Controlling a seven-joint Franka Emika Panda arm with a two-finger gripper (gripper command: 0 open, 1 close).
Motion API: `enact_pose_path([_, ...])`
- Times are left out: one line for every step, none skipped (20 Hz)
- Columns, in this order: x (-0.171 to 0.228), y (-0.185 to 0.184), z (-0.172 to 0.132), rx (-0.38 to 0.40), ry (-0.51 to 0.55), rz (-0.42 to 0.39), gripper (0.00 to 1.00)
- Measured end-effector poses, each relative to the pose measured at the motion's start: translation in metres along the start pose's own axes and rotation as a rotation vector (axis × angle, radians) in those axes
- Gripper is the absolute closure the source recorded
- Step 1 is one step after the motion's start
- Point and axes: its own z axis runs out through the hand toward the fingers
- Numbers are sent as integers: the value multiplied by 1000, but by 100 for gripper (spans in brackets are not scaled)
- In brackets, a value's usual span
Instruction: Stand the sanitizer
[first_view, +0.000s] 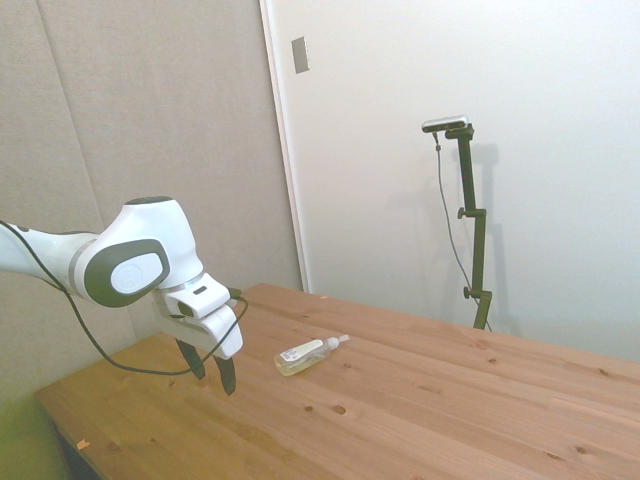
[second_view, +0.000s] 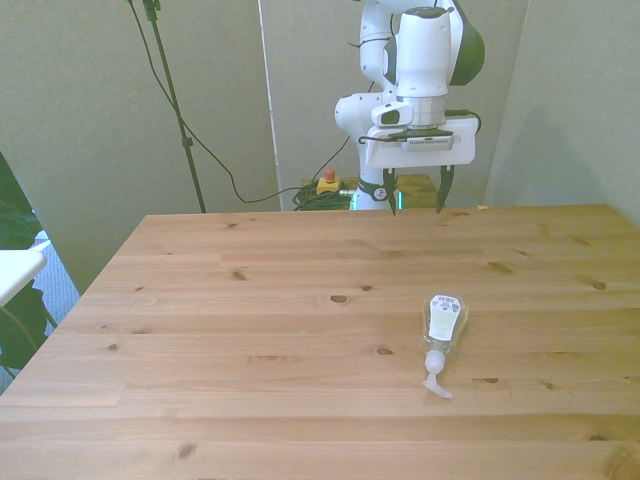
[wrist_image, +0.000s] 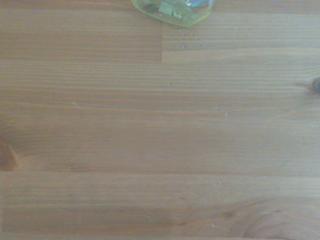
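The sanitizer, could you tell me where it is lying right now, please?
The sanitizer lies on its side on the table, toward the front view's right, apart from the open gripper.

A bench (first_view: 420, 400) of pale wooden planks with dark knots is seen in all three views. In the side view it is backed by a grey fabric-textured wall panel (first_view: 150, 110) and, beside it, a smooth white wall (first_view: 520, 80), with a white vertical strip (first_view: 283, 140) between them. A small grey plate (first_view: 300, 54) is fixed high on the white wall. In the front view, grey-green panels (second_view: 80, 100) are seen behind the bench. Dark shapes (second_view: 12, 220) and a white surface edge (second_view: 15, 270) are visible at the front view's left. The lighting is soft and even.
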Motion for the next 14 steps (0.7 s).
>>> enact_pose_path([0, 0, 0, -1, -1, 0, 0])
enact_pose_path([0, 0, 1, -2, -1, 0, 0])
enact_pose_path([1, -4, 0, 1, 3, 2, 0])
enact_pose_path([3, -11, -1, 11, 13, 10, 0])
enact_pose_path([6, -23, -2, 21, 23, 20, 0])
enact_pose_path([9, -34, -2, 29, 32, 31, 0])
enact_pose_path([15, -47, 0, 38, 44, 45, 0])
enact_pose_path([22, -59, 2, 45, 61, 61, 0])
enact_pose_path([31, -72, 4, 55, 80, 80, 0])
enact_pose_path([41, -84, 7, 65, 100, 101, 0])
enact_pose_path([52, -96, 9, 77, 117, 124, 0])
enact_pose_path([63, -107, 13, 86, 131, 149, 0])
enact_pose_path([76, -118, 17, 93, 147, 174, 0])
enact_pose_path([89, -128, 22, 99, 162, 200, 0])
